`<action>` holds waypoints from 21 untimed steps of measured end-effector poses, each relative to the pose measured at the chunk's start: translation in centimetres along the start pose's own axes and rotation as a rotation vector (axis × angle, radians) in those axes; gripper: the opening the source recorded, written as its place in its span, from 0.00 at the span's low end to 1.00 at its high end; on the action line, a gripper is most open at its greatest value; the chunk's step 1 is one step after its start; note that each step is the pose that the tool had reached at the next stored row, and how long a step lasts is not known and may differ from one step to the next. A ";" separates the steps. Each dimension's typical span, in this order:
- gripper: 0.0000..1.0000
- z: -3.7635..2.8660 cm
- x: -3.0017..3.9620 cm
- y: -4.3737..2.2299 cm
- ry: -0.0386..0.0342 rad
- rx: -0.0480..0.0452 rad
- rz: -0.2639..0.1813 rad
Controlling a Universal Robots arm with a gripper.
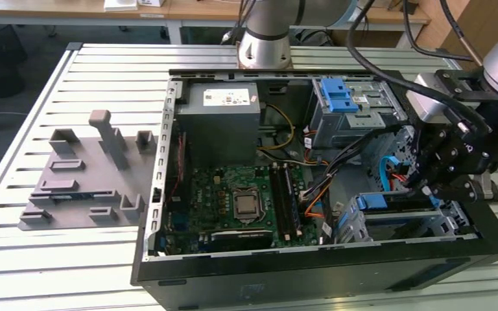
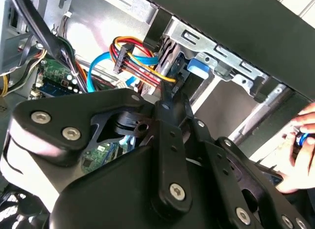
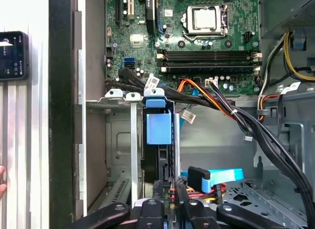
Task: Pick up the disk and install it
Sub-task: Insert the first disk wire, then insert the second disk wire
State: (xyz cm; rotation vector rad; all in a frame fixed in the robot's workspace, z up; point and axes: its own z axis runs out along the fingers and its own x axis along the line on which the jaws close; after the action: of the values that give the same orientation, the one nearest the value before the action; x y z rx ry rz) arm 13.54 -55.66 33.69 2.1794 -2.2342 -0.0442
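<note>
Claw: the gripper (image 3: 168,188) is set narrow, its two black fingers (image 3: 158,192) closed on one edge of the disk (image 3: 158,135); in the exterior view the gripper (image 1: 424,188) is seen low inside the computer case (image 1: 318,278), at the exterior view's right.
Disk: it is stood on edge in a slot of the silver drive cage (image 3: 118,140), its blue bracket tab turned toward the motherboard (image 3: 197,52). How deep it is seated cannot be told.
Cage position: the near right corner of the case, as the exterior view shows it.
Cables: a black bundle and orange wires are run just beside the disk's tab; a blue flat cable (image 3: 221,175) is seen beside the fingers.
Other bay: a second cage with a blue latch (image 1: 353,103) is found at the far right of the case.
Power supply: the grey box (image 1: 223,110) is mounted at the far side, left of that cage.
Table: the slatted table (image 1: 59,259) carries the case and, right beside it on the exterior view's left, a grey fixture (image 1: 85,175).
Person: a hand (image 2: 300,150) is seen outside the case in the second wrist view.
</note>
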 end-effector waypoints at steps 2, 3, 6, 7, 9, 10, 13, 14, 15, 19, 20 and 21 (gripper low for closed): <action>0.24 -0.50 -0.01 0.02 0.0001 0.0000 0.000; 0.24 -0.67 -0.01 0.02 0.0000 0.0000 0.000; 0.22 -0.75 -0.01 0.03 -0.0002 0.0000 0.000; 0.16 -0.75 -0.01 0.03 -0.0003 0.0000 0.000; 0.11 -0.77 -0.01 0.03 0.0000 0.0000 0.000; 0.11 -0.77 -0.01 0.03 -0.0001 0.0000 0.000; 0.11 -0.78 0.00 0.03 0.0000 -0.0001 0.000; 0.11 -0.79 -0.01 0.03 0.0001 0.0000 0.000; 0.11 -0.79 0.00 0.03 0.0000 0.0000 0.000; 0.11 -0.81 -0.01 0.03 0.0001 0.0000 0.000; 0.11 -0.81 -0.01 0.03 0.0000 0.0000 0.000; 0.11 -0.81 -0.01 0.03 0.0000 0.0000 0.000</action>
State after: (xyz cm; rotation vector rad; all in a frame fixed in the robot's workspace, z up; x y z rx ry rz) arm 13.54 -55.66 34.50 2.1794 -2.2341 -0.0442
